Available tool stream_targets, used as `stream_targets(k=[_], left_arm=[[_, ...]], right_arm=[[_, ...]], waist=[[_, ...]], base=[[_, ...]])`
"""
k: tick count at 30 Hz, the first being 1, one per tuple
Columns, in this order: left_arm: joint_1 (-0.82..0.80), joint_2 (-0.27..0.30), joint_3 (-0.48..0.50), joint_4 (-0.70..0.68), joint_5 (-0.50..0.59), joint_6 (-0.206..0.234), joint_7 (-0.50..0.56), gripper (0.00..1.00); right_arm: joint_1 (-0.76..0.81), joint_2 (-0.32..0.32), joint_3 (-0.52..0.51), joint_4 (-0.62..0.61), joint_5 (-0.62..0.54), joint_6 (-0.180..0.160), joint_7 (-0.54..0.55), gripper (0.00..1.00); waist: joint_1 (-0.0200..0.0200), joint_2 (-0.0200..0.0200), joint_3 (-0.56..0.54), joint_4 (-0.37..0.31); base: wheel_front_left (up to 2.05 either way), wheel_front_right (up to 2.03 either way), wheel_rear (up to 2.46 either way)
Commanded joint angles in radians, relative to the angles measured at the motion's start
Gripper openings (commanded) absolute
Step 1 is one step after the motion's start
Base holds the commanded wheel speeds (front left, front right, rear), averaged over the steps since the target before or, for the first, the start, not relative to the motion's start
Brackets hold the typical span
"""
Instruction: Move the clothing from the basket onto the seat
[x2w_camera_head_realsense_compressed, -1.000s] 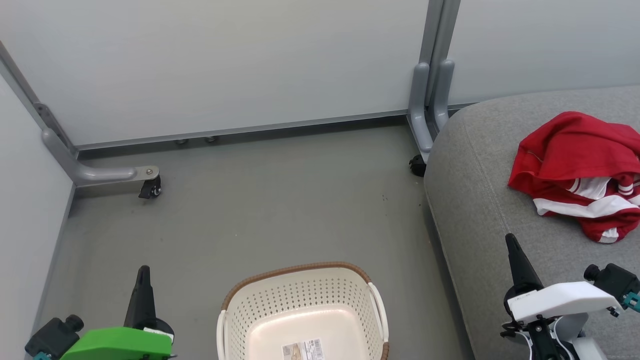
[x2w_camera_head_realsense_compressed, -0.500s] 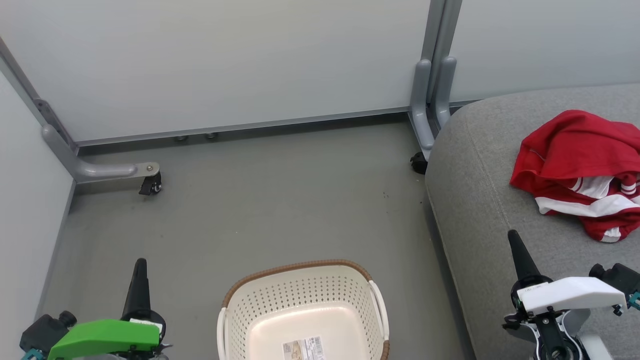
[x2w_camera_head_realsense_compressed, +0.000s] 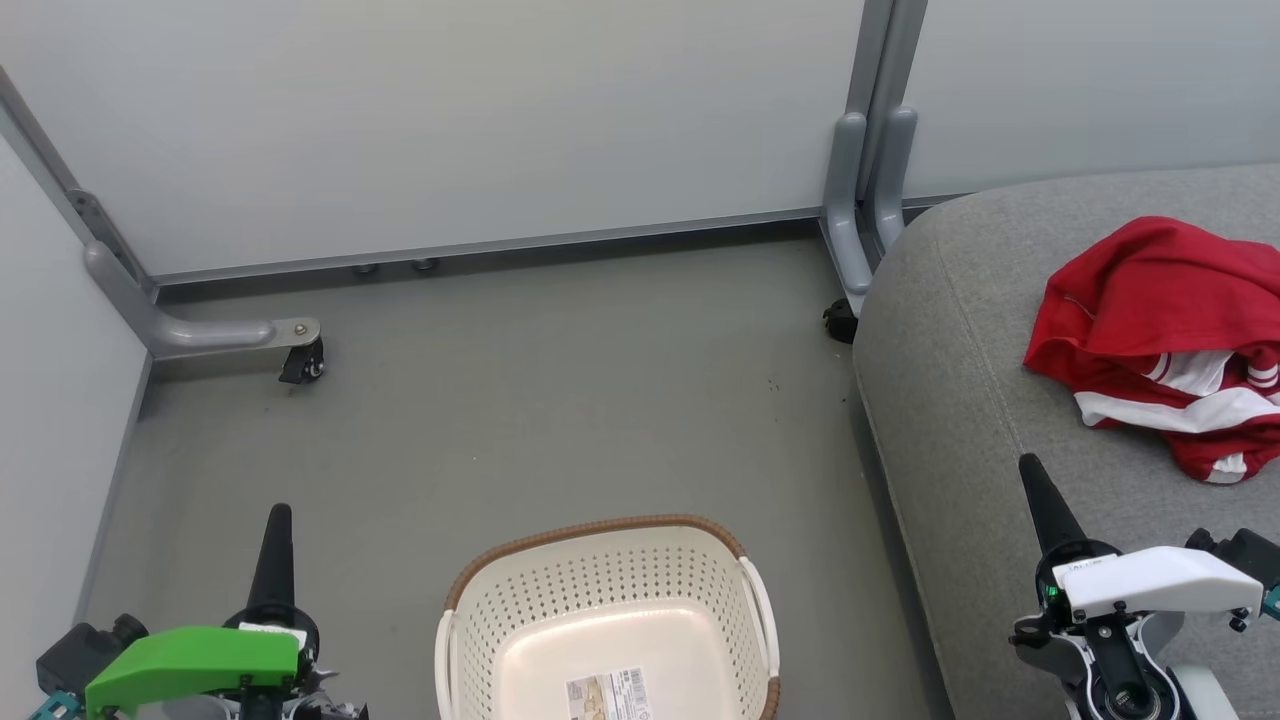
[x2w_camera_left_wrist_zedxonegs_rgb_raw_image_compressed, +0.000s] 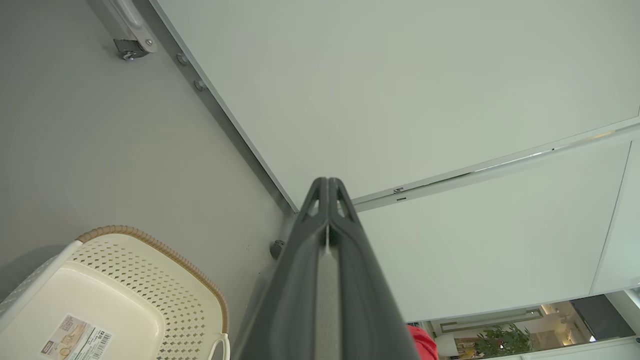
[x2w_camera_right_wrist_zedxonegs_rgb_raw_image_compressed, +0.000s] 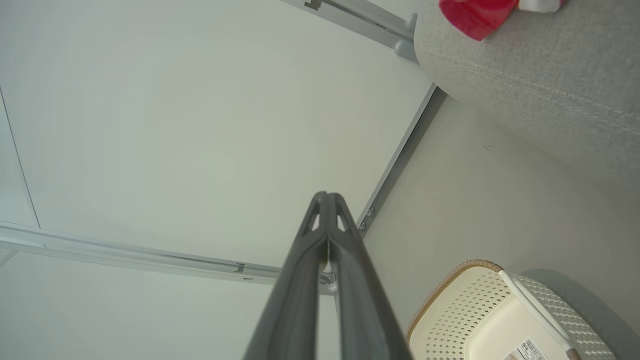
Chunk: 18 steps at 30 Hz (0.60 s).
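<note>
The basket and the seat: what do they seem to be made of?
The basket: likely moulded plastic, glossy cream, with perforated walls; its brown rim looks woven. The seat: fabric upholstery, matte light grey, with a visible weave and a stitched seam.

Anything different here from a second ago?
The head camera shifted slightly, and the left gripper drifted a little outward. Nothing taken or released. Both it and the right gripper stay shut and empty; the clothing stays on the seat, the basket empty.
</note>
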Motion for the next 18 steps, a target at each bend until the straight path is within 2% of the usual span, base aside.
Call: stream_targets(k=[1,18], left_arm=[[-0.027,0.005,0.008,-0.006,-0.025,-0.008,0.007,0.0],[-0.051,0.005,0.023,0.005,-0.158,-0.01,0.046,0.0]], right_arm=[[-0.025,-0.001,-0.007,-0.004,0.021,0.0,0.007,0.0],[-0.038,0.009,-0.035,0.002,0.148,0.0,0.047,0.0]], waist=[[0.0,0.0,0.001,0.0],[0.0,0.0,0.01,0.005]], base=[[0.0,0.0,0.0],[0.0,0.0,0.0]])
